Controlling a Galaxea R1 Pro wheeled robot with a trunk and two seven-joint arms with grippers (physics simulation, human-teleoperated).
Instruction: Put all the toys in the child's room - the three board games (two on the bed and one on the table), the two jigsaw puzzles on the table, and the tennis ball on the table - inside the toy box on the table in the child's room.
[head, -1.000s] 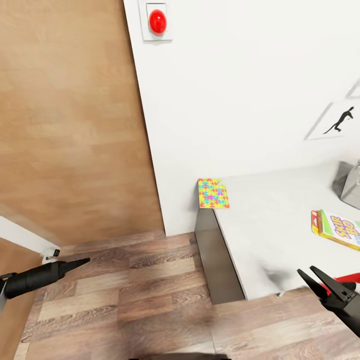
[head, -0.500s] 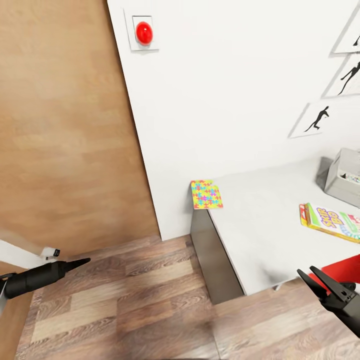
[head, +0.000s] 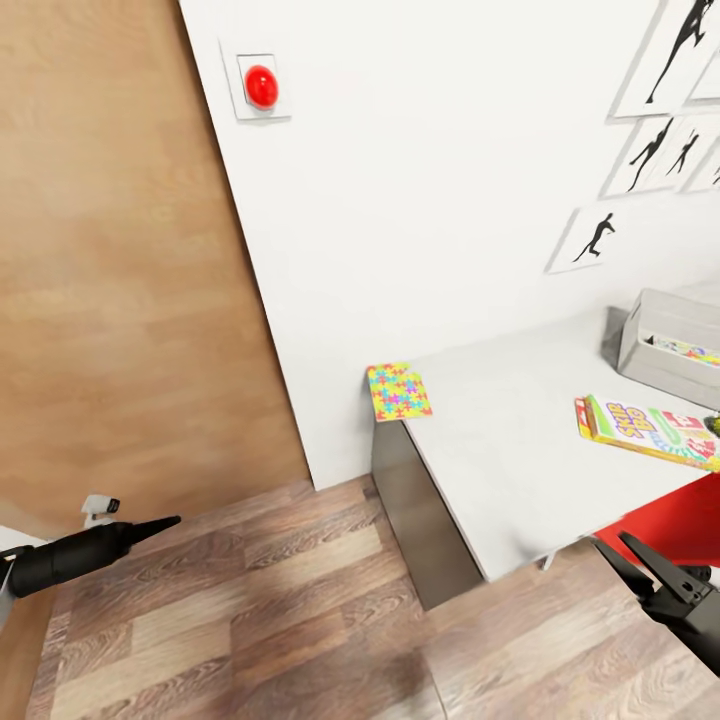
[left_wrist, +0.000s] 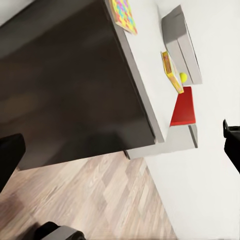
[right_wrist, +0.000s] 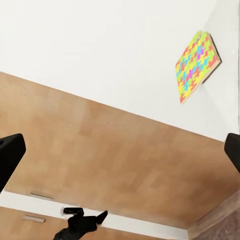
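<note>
The head view swings right, bringing more of the tabletop (head: 520, 440) into sight: jigsaw puzzle (head: 398, 391) at its near-wall corner, board game (head: 645, 430) beside the toy box (head: 640, 345). Both the left gripper (head: 165, 522) and right gripper (head: 620, 553) are empty, jaws apart.

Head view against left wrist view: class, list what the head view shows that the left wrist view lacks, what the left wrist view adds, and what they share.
Head view alone: the red button on the wall, the athlete pictures, the wooden door, and the right gripper.

Left wrist view alone: the tennis ball beside the game box.

Shared: the table, the jigsaw puzzle at its corner, the board game, the grey toy box, a red object under the table, the wood floor, and the left gripper.
</note>
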